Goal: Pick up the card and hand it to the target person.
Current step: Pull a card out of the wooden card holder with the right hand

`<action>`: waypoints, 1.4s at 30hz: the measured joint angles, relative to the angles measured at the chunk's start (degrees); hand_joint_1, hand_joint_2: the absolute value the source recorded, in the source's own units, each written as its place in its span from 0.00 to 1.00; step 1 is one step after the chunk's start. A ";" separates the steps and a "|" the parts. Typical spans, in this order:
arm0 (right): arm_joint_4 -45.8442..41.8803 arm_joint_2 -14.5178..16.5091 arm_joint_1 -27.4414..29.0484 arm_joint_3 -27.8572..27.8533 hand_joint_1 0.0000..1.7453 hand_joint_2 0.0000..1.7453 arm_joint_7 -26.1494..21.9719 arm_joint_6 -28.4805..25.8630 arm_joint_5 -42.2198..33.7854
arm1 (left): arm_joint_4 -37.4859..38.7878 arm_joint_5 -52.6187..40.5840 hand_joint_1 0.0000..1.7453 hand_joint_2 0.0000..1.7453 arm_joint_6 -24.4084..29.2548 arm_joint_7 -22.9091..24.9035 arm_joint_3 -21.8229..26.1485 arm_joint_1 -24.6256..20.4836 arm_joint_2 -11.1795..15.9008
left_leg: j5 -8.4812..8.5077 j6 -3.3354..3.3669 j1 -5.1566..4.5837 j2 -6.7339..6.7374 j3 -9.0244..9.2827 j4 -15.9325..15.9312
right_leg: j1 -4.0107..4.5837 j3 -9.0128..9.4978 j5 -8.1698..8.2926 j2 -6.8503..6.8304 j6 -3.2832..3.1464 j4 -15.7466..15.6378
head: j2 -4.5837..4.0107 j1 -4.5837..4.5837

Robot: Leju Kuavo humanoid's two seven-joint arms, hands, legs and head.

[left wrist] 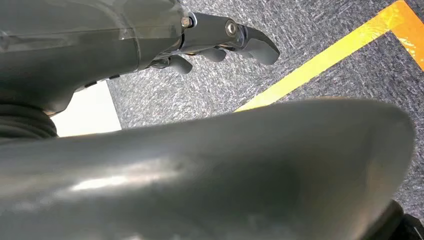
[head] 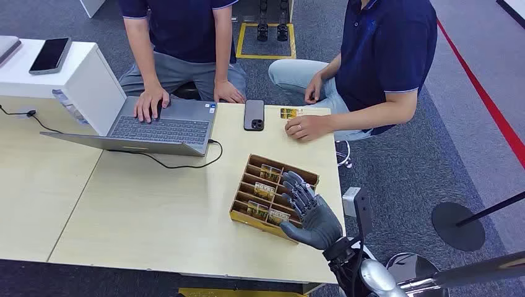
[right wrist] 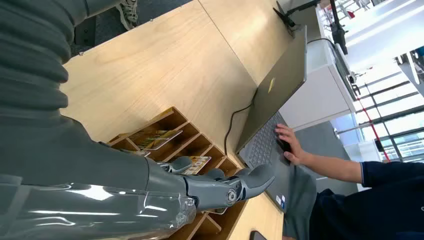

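A wooden slotted box (head: 283, 163) stands near the table's right edge with several yellow-printed cards (head: 265, 190) lying in its slots. My right hand (head: 311, 215) hovers over the box's right half, fingers spread and extended, holding nothing. In the right wrist view the same hand (right wrist: 215, 187) reaches across the box (right wrist: 167, 116), with cards (right wrist: 159, 138) showing beneath its fingers. Another card (head: 288, 113) lies on the table by the hand (head: 304, 127) of the person seated at the far right. My left hand (left wrist: 220, 37) hangs over grey carpet, fingers loosely extended and empty.
An open laptop (head: 158, 127) sits at the table's far side with a second person's hand (head: 150, 102) on it; its cable (head: 179, 164) loops toward the box. A dark phone (head: 254, 115) lies next to the loose card. A white cabinet (head: 59, 68) stands at far left.
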 joint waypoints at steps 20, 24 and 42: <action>-2.36 0.51 -2.90 8.93 0.26 1.00 15.47 -16.13 37.00 | 0.00 1.08 0.00 0.00 1.20 0.07 -0.02 0.07 0.25 | 0.00 0.00 0.00 -0.05 -0.03 -0.01 | 0.00 0.01 -0.01 -0.09 0.00 0.01 | 0.00 0.00; -2.39 0.57 -3.04 9.94 0.63 1.00 16.07 -16.50 38.32 | 0.00 1.10 0.00 0.00 1.23 0.08 -0.02 0.13 0.32 | 0.00 0.00 0.00 -0.05 -0.03 -0.01 | 0.00 0.01 -0.01 -0.10 0.00 0.01 | 0.00 0.00; -1.60 3.99 -2.74 13.67 0.57 1.00 27.34 -27.44 72.08 | 0.00 0.85 0.00 0.00 2.10 1.68 0.00 0.44 0.33 | 0.00 0.00 0.00 -0.07 -0.03 -0.01 | 0.00 0.00 -0.01 -0.12 -0.01 0.01 | 0.00 0.00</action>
